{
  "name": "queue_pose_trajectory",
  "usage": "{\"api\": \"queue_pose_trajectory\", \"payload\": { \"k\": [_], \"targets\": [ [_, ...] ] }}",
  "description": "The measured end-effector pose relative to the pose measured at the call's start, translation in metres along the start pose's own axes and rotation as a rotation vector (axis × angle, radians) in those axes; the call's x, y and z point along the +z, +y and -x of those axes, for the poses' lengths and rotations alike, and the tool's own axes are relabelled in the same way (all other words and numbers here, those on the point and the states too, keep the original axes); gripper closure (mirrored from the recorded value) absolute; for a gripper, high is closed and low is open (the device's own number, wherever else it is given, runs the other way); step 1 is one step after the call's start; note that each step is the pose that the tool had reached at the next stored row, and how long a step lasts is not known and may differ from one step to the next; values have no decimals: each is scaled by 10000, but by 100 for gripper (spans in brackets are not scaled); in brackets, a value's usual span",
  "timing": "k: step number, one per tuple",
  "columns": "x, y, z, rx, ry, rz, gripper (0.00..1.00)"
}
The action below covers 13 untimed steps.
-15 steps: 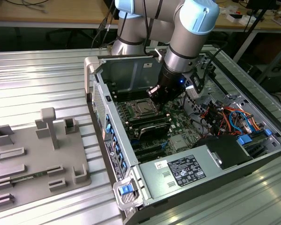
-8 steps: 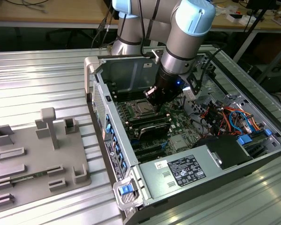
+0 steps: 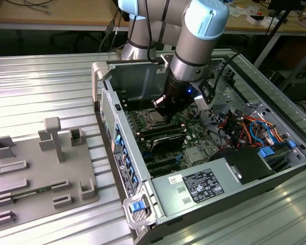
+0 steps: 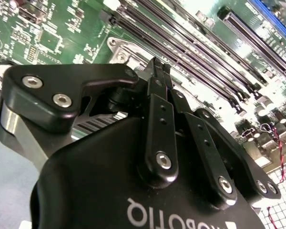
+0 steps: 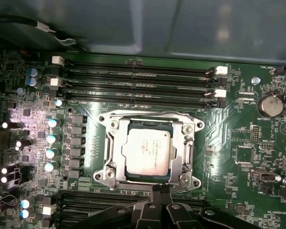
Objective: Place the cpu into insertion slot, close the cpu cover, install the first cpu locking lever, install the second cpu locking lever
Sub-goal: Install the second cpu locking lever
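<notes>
The cpu lies flat in its socket on the green motherboard, silver top up. The cpu cover is down around it, its shiny frame framing the chip. A thin wire lever runs along one edge of the socket. My gripper is shut, its black fingertips pressed together at the socket edge opposite that wire, with nothing seen between them. In the second wrist view the gripper tapers to a closed point just above the board. In the exterior view the gripper hovers over the cpu inside the open computer case.
Black memory slots flank the socket on two sides. The case wall rises on the exterior view's left, with cables and a power supply to the right. A grey fixture plate lies on the table outside.
</notes>
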<state>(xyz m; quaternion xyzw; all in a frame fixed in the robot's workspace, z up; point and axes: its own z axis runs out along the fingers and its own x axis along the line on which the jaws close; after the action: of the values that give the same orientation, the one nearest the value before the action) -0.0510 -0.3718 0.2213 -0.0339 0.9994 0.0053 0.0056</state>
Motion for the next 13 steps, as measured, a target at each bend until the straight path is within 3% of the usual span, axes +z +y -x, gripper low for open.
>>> {"api": "queue_pose_trajectory", "payload": {
  "k": [13],
  "targets": [
    [49,7,-116,5,0,-1,89]
  ]
}}
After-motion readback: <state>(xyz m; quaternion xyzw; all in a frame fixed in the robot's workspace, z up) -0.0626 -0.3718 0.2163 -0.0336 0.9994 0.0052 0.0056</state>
